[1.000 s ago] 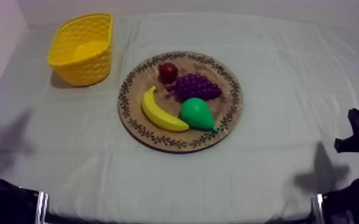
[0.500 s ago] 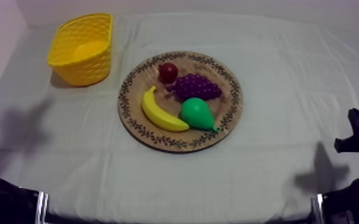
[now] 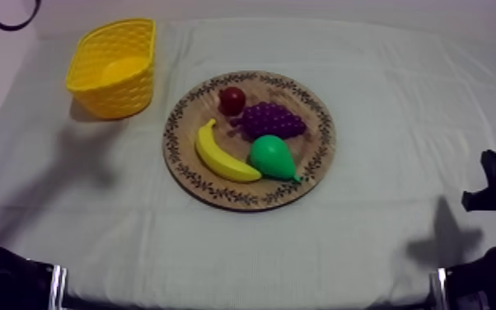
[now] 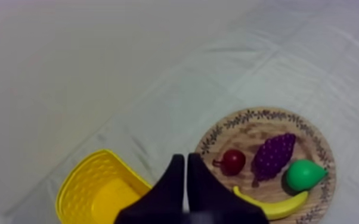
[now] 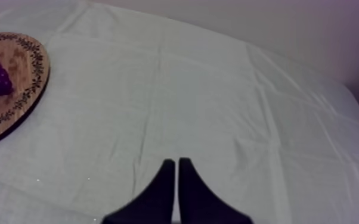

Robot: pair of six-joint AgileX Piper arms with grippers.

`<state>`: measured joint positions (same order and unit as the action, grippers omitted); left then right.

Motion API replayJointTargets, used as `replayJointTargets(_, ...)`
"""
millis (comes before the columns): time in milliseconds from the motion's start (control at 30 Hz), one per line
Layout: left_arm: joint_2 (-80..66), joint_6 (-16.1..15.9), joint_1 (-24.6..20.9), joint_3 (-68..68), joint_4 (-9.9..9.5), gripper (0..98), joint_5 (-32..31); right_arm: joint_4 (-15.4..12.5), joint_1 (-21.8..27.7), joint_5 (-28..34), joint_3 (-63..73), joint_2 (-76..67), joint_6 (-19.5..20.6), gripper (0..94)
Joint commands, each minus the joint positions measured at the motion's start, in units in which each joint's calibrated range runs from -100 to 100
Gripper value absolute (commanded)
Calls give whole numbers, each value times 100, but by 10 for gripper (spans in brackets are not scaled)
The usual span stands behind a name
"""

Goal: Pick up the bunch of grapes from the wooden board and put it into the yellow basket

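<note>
Item, far left: left gripper (image 4: pixel 185 158), black fingers pressed together into a narrow wedge, holding nothing, raised above the table with the yellow basket (image 4: pixel 74 184) to one side of its tips and the round wooden board (image 4: pixel 247 132) to the other. Item: the basket, woven-look plastic, upright, nothing in it, on the grey-white cloth (image 3: pixel 400 91) toward the far left corner, apart from the board. Item, centre: the board, patterned rim, bearing four toy fruits. On it, from the left: banana (image 3: pixel 222 155), along the near left edge; small red fruit (image 3: pixel 232 100), at the far side; bunch of grapes (image 3: pixel 272 120), purple, lying flat just right of the red fruit, stem end toward it, the two just beside each other and possibly touching; pear (image 3: pixel 273 157), green, on the near side of the grapes, close against them. Handling note for the grapes: likely a hollow moulded toy, light, rigid, not fragile. The knobbly surface should give purchase, though smooth plastic may slip under a shallow pinch. Best hold, by judgement: across the broad middle, one finger on bare board at the far flank, the other in the narrow gap on the pear side. Item, far right: right gripper (image 5: pixel 176 162), fingers likewise flat together, empty, raised well above bare cloth, well apart from the board.
</note>
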<state>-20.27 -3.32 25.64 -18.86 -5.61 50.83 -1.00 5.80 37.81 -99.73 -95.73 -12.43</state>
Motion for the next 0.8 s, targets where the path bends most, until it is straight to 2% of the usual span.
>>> replayJointTargets(0,248,-139,18,24,26,0,0,0,2,1,-4,-2,3,2)
replayJointTargets(400,1475,-431,311,480,146,0,-45,0,2,1,-4,-2,0,2)
replayJointTargets(767,1967,-694,511,759,260,0,-61,0,2,1,-4,-2,3,2)
